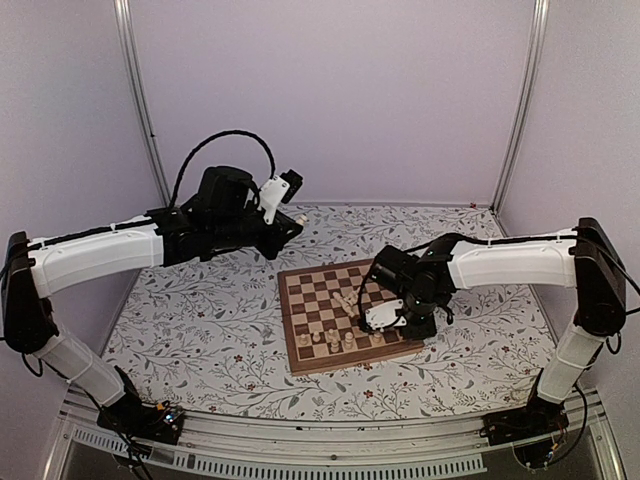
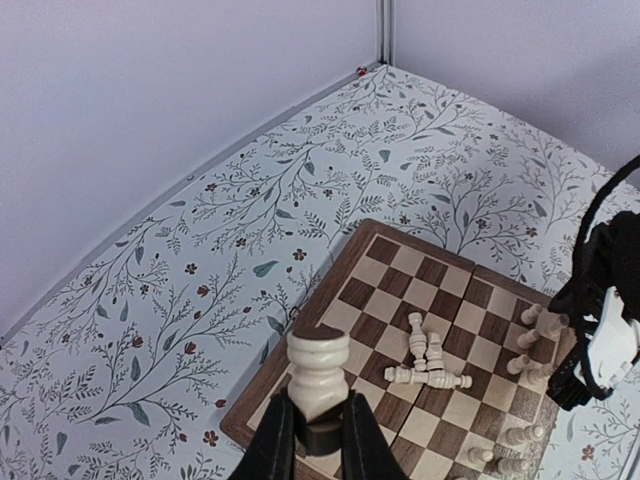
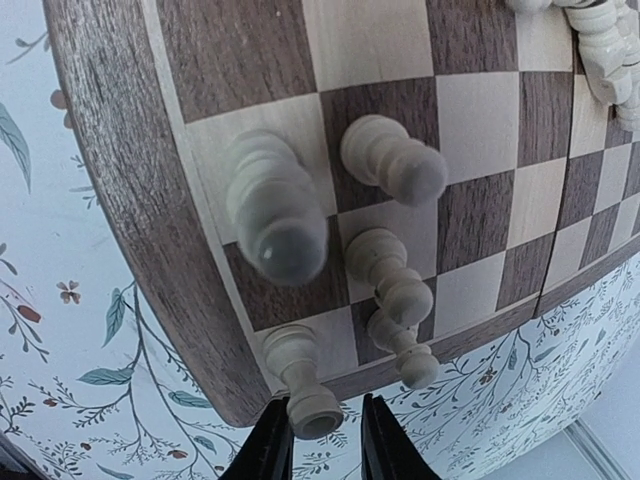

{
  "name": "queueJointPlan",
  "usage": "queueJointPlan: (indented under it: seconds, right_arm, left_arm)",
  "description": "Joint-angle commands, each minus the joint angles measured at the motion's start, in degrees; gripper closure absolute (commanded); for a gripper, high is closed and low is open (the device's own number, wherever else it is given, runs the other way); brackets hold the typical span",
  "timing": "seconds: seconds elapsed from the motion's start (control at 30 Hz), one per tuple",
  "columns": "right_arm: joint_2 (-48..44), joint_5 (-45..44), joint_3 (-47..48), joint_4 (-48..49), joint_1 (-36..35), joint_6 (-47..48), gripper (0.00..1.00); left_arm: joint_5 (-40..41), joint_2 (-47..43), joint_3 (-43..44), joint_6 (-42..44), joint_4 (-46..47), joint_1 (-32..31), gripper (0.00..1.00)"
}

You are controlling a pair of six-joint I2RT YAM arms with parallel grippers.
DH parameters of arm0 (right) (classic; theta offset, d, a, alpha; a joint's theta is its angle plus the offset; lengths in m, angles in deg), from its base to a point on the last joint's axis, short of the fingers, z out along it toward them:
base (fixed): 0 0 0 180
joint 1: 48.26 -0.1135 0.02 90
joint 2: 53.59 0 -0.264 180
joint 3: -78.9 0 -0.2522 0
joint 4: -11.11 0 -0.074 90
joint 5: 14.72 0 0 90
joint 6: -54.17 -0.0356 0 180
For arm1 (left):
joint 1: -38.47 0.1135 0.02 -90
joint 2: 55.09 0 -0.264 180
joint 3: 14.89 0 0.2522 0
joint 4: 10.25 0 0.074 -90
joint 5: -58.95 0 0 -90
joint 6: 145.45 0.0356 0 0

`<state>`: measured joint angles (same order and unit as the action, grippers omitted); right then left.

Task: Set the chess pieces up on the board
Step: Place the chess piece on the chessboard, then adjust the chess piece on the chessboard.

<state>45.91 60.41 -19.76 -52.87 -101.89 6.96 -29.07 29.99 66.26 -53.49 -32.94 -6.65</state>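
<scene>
From above, the right gripper [image 1: 368, 325] is hanging over the board [image 1: 300, 290]. Left wrist: the left gripper [image 2: 320, 438] is clamping a cream piece [image 2: 318, 365]. Right wrist: fingers [image 3: 268, 445] are flanking an edge piece [image 3: 303, 385], neighbours [image 3: 385, 165] crowding; we cannot tell the grip.

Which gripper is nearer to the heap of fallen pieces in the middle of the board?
Right. The right gripper is over the board, close beside the fallen pieces. The left gripper, holding one chess piece, is off the board, raised beyond its far left corner.
</scene>
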Motion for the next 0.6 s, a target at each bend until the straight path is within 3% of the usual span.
queueJointPlan:
  seconds: [0.0,0.57]
  right_arm:
    - [0.9,1.7,2.6,-1.2,-0.5,-1.2,0.73]
    - [1.4,6.8,3.3,-1.5,-0.4,-1.8,0.7]
  left_arm:
    - [-0.6,-1.1,1.4,0.6,-0.7,-0.8,1.0]
    - [-0.9,0.0,1.6,0.8,-1.1,-1.3,1.0]
